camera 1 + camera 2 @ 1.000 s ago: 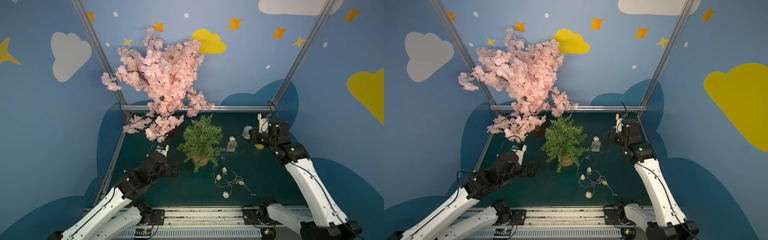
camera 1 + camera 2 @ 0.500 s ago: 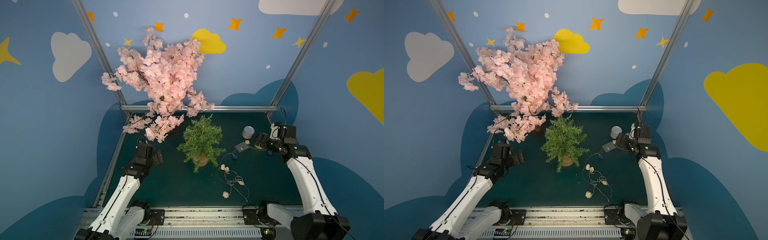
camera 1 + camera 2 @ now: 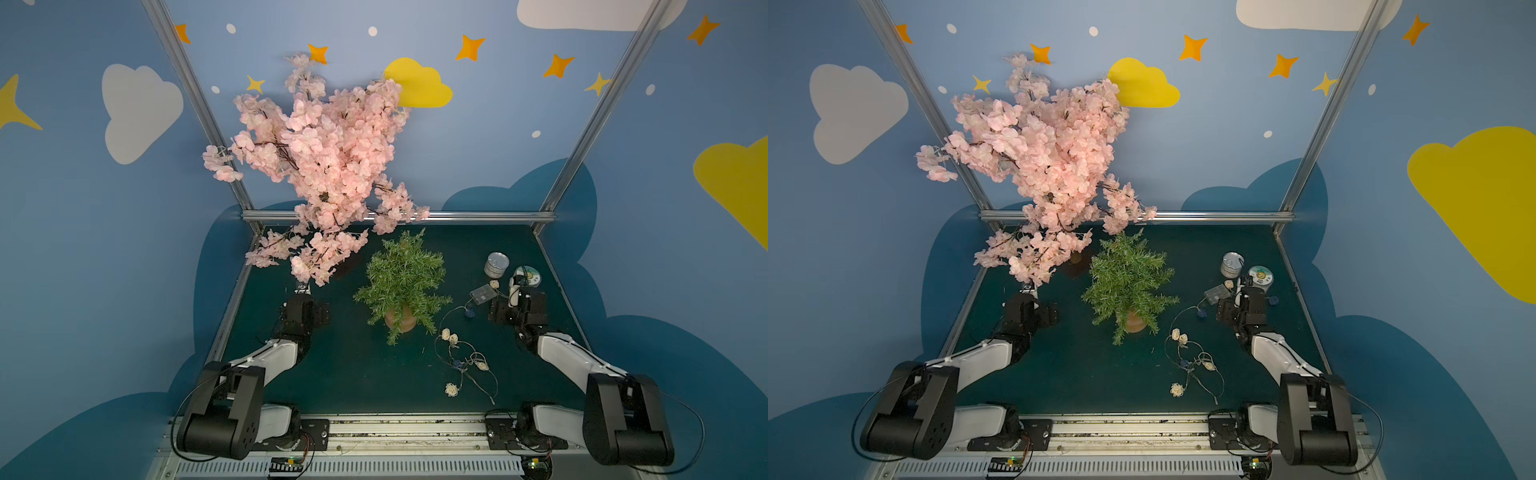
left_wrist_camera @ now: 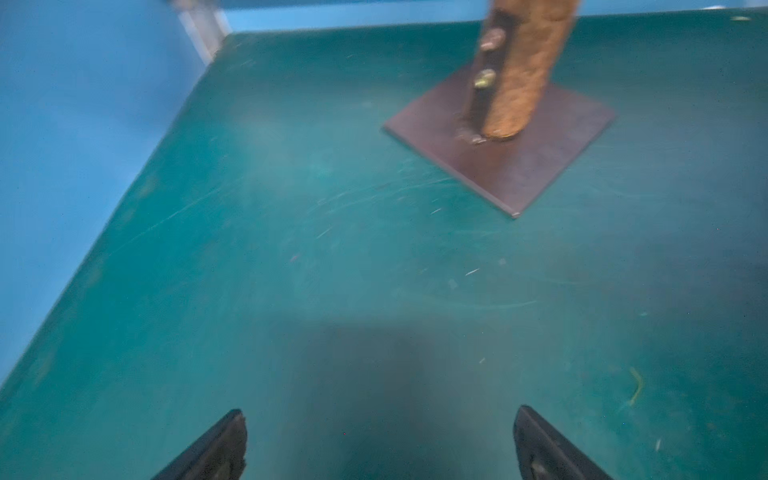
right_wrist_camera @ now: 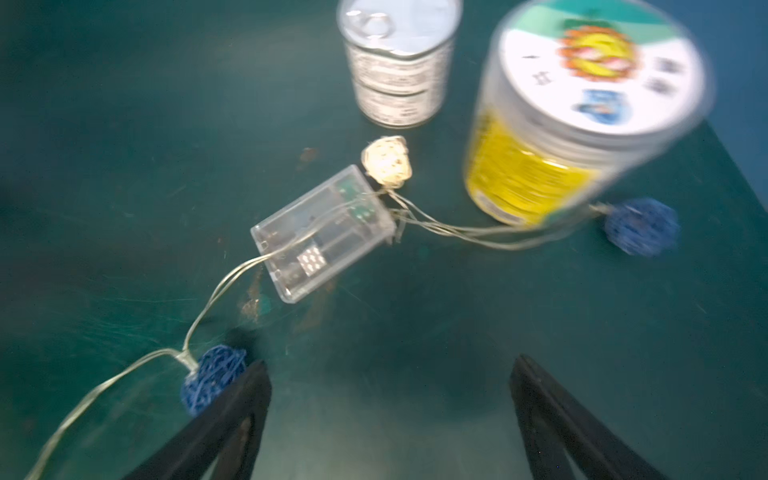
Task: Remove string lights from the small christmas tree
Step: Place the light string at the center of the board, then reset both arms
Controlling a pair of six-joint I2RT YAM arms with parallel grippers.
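The small christmas tree stands in its tan pot mid-table, with no wire showing on its branches. The string lights lie loose on the mat to its right. Their clear battery box lies flat beside a cream ball. My right gripper is open just short of the box, holding nothing, with a blue ball against the outside of one finger. Over bare mat at the left, my left gripper is open and empty.
The pink blossom tree overhangs the back left, and its brown base plate lies ahead of the left gripper. A silver tin and a yellow-sided tub stand just beyond the battery box. The frame rail bounds the back.
My right gripper has opened and drawn back toward the front. The battery box, dragged right from beside the tree, now lies free near the cans. The left arm has pulled back leftward.
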